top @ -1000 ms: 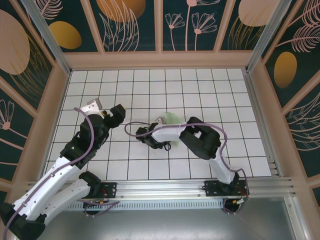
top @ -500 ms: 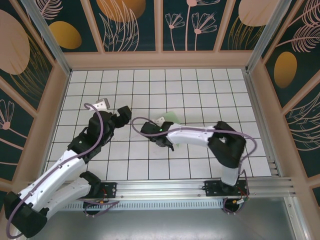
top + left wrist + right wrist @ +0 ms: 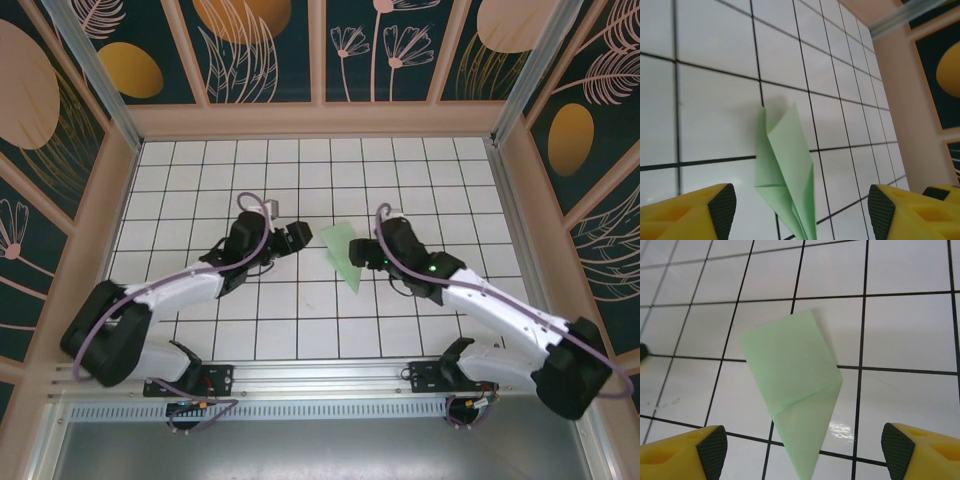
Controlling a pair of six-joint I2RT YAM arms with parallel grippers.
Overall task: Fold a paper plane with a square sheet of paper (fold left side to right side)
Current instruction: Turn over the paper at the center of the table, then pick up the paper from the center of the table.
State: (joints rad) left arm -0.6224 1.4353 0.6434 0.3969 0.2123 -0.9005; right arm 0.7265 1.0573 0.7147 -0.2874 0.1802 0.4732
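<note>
1. Located at centre of top view: thin pale green paper sheet (image 3: pixel 343 252), creased into a pointed kite shape, on white gridded tabletop (image 3: pixel 300 170). Tip points toward lower edge of both wrist views (image 3: pixel 785 170) (image 3: pixel 790 375).
2. Left gripper (image 3: pixel 292 237) sits just left of the sheet, yellow fingers (image 3: pixel 715 210) well apart, gripping nothing.
3. Right gripper (image 3: pixel 358 254) sits at the sheet's right edge, contact not discernible. Fingers (image 3: pixel 900 447) well apart, nothing held.
4. Judged risk: sheet unpinned, so a push from either side likely slides it instead of folding it.
5. Judged risk: left flap appears raised in left wrist view. Could spring open or catch a finger, giving a skewed crease.
6. Judged risk: flat thin edge hard to get under. Possible scrape along tabletop and crumpled tip.
7. Judged risk: both grippers crowd frame centre. Possible finger clash over the sheet.
</note>
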